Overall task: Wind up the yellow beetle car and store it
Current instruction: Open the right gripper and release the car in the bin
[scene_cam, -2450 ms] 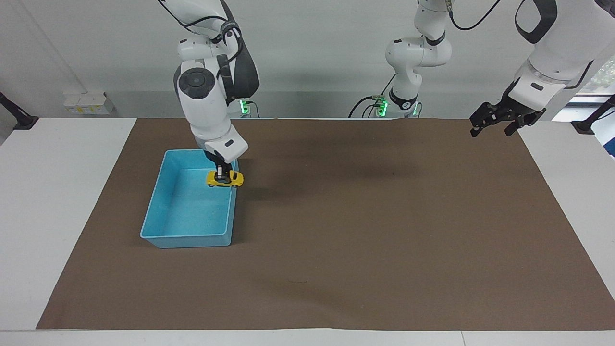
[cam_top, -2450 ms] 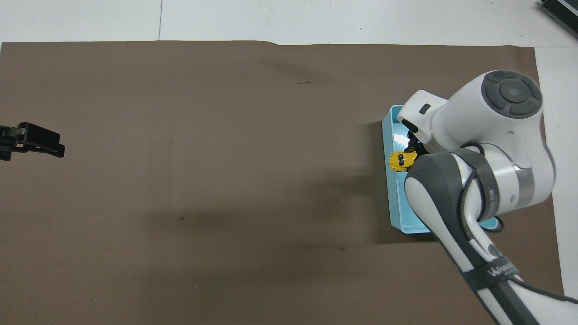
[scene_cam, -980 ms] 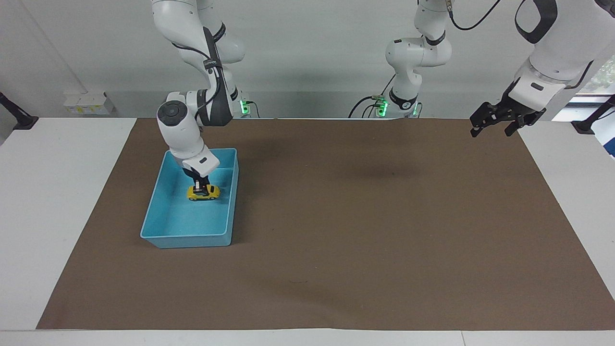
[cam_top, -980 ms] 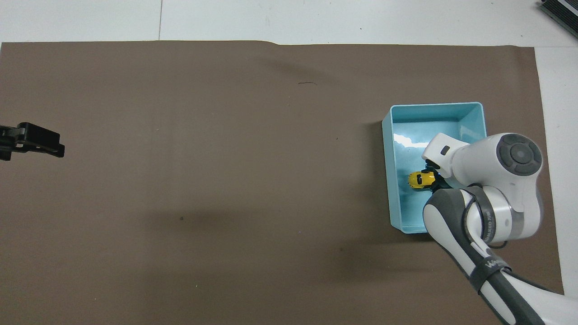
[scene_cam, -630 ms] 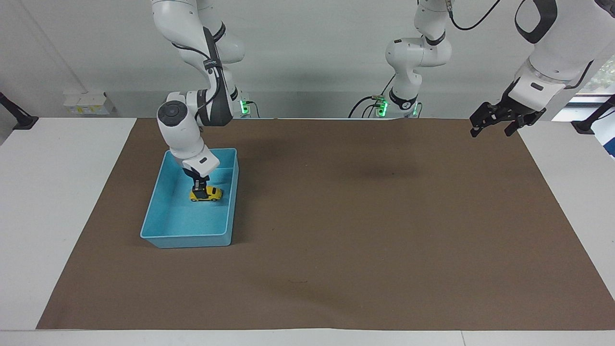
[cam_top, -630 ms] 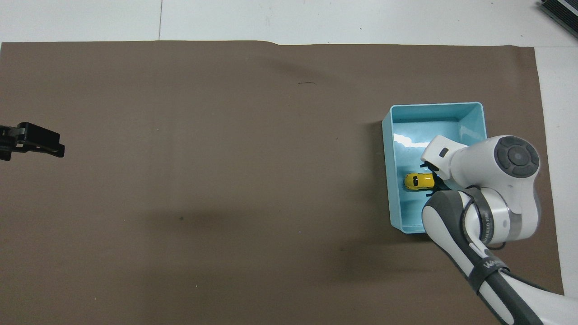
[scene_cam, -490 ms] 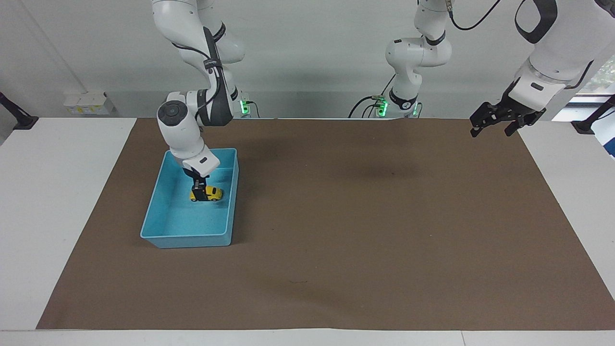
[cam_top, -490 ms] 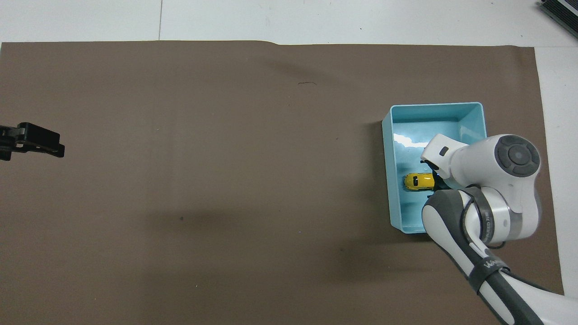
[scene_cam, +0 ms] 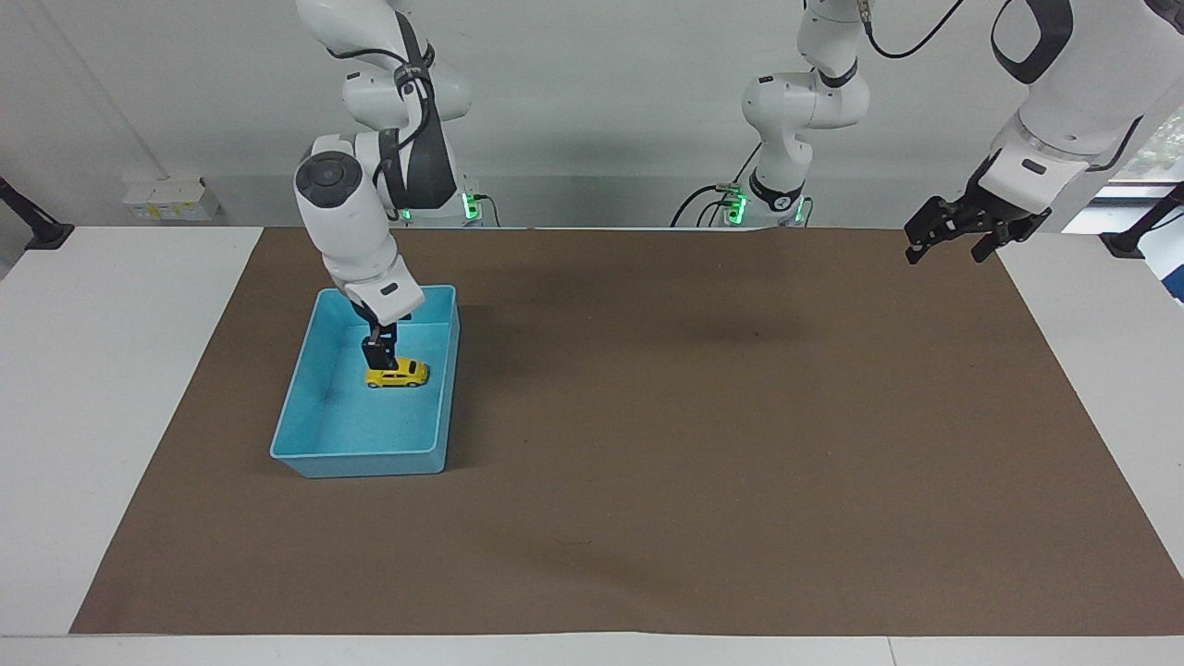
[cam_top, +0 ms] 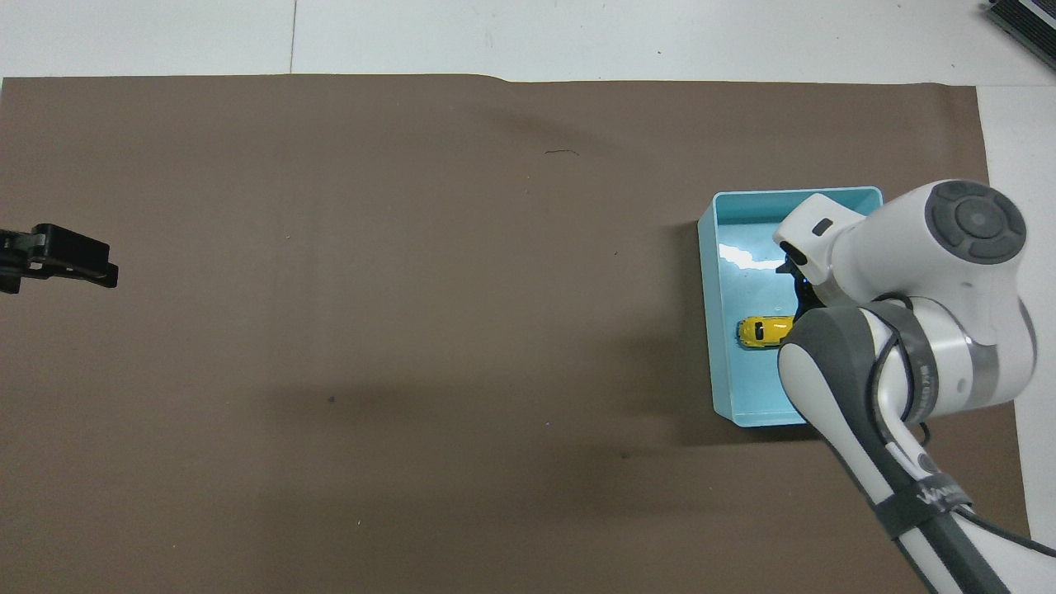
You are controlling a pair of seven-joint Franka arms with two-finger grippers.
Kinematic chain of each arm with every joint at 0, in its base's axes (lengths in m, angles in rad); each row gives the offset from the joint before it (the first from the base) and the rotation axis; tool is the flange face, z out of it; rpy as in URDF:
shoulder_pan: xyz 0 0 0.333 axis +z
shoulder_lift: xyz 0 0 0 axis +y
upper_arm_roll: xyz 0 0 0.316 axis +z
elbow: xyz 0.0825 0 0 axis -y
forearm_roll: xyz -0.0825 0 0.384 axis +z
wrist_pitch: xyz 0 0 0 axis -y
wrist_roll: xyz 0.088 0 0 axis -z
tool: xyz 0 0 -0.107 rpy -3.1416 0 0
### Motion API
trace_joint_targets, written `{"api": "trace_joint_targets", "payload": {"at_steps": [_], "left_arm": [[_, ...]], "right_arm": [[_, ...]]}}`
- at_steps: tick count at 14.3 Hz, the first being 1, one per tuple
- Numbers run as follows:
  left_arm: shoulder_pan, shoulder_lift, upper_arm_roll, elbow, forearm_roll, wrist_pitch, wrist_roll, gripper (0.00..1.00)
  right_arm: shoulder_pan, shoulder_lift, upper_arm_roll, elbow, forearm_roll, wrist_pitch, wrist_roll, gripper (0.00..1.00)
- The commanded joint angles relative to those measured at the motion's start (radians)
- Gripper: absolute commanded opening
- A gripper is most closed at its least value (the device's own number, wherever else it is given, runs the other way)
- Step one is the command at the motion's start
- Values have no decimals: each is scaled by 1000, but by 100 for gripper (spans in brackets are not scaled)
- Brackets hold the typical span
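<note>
- From above I see the yellow beetle car (cam_top: 762, 331) lying on the floor of the blue bin (cam_top: 711, 330), close to the wall that faces the middle of the table
- My right arm (cam_top: 899, 330) comes in from the bottom corner and covers much of the bin; its right gripper (cam_top: 799, 285) is over the bin, mostly hidden by the wrist
- The left gripper (cam_top: 62, 257) waits over the brown mat (cam_top: 371, 289) at the left arm's end
- The bin sits on the mat at the right arm's end
</note>
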Motion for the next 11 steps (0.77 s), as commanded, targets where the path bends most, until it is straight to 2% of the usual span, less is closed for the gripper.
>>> {"api": "trace_joint_targets", "payload": {"at_steps": [1,5,9,11], "left_arm": [[7,5,-5,14,9,-19,-9,100],[7,5,-5,14,9,-19,-9,100],[7,5,-5,14,9,-19,-9,100],[7,5,-5,14,9,-19,-9,100]], "right_arm": [[-11,0,2,89,17,-83,78,100],[-22,-59,-10,186,66,-210,334,100],[-31,-63,-44,330,90,-347,581,100],[-48,-63,-51,369,111,-369,762,100]]}}
